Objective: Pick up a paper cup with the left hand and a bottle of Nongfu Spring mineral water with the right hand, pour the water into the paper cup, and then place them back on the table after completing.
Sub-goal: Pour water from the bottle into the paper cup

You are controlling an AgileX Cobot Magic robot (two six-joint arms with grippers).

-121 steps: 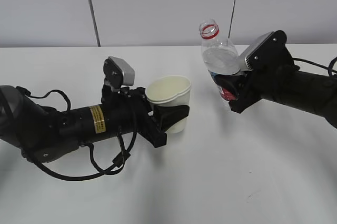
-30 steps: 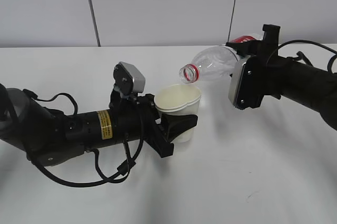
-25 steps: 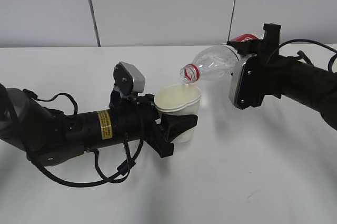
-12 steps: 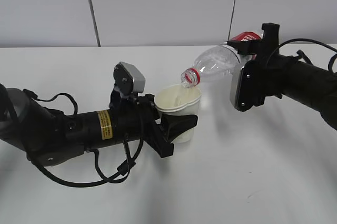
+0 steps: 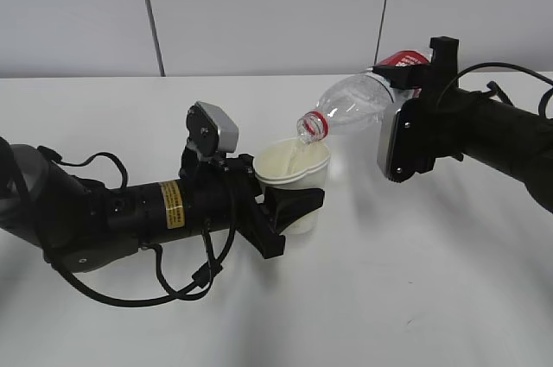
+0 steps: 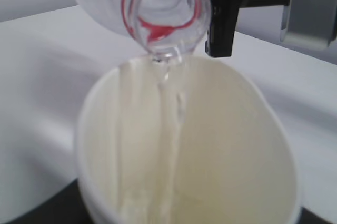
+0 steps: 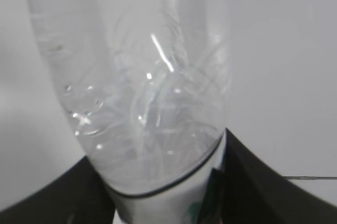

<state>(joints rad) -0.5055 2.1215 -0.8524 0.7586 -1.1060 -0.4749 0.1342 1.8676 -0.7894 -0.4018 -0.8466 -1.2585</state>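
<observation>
Your left hand (image 5: 289, 203) is closed around the paper cup (image 5: 294, 168), holding it upright just above the table (image 5: 415, 298) near the scene's centre. Your right hand (image 5: 399, 82) grips the bottle (image 5: 354, 108) by its labelled body and holds it tipped, mouth pointing toward 8 o'clock. The red-ringed mouth (image 6: 166, 16) sits directly over the cup's far rim (image 6: 174, 66). The water (image 6: 168, 97) falls in a thin stream into the cup.
</observation>
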